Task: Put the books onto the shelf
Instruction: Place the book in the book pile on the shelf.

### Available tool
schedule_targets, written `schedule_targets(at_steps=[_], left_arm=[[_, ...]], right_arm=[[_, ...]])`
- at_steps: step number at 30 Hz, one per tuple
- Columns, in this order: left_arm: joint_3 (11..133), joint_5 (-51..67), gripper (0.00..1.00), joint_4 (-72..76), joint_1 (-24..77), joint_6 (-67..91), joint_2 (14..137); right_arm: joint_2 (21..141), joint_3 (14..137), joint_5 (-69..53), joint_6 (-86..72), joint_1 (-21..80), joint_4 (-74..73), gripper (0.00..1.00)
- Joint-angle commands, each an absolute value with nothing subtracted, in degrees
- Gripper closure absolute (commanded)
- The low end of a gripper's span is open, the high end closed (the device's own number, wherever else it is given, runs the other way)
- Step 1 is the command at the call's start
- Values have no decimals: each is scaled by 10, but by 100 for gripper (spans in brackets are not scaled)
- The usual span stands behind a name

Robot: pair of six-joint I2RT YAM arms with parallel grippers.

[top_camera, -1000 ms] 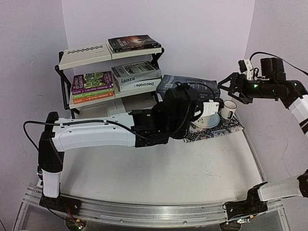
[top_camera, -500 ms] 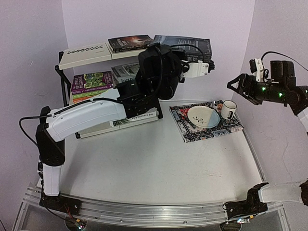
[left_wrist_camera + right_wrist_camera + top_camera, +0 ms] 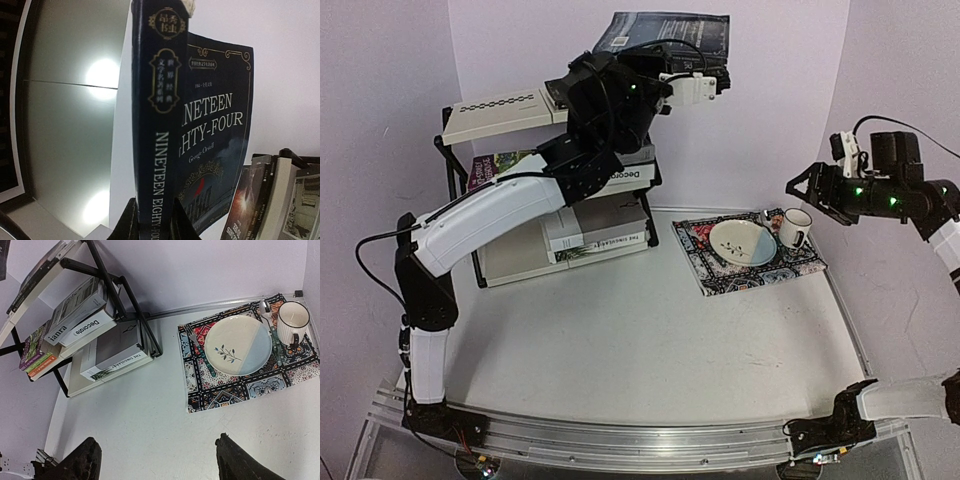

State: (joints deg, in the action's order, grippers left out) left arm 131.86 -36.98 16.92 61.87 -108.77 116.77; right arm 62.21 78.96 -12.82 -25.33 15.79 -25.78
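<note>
My left gripper (image 3: 710, 70) is shut on the spine of a dark blue book (image 3: 665, 35) titled "Nineteen Eighty-Four" (image 3: 210, 125), held high above the right end of the shelf (image 3: 500, 112). In the left wrist view its fingertips (image 3: 127, 222) clamp the spine from both sides. The shelf (image 3: 107, 275) carries a black book (image 3: 37, 272) on top. "ianra" (image 3: 75, 310), "Decorate" (image 3: 92, 326) and colourful paperbacks (image 3: 35, 347) fill the middle. A grey book (image 3: 117, 347) lies at the bottom. My right gripper (image 3: 798, 185) hangs open and holds nothing, up at the right.
A patterned placemat (image 3: 760, 265) lies right of the shelf with a plate (image 3: 742, 242), a white mug (image 3: 795, 228) and a fork (image 3: 202, 352) on it. The back wall stands close behind the shelf.
The left arm has carried the dark blue book up and to the left, from beside the placemat to above the shelf's top tier. The right arm shifted slightly.
</note>
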Motion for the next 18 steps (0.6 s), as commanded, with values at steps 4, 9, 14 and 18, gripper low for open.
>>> schedule_targets(at_steps=[4,9,14,18], left_arm=[[1355,-264,100,312,575,-1120,1150],[1354,-247,100,314,520,-1129,1156],[1297,-256,100,312,468,-1125,1144],[1271,-265,100,308,437,-1102,1144]], right_arm=[[638,783,-148,-258,156,-238,21],[645,777,-160,-266,156,-226,21],[653,765,-173,-275,156,-215,21],[657,758,-183,-281,156,-206,21]])
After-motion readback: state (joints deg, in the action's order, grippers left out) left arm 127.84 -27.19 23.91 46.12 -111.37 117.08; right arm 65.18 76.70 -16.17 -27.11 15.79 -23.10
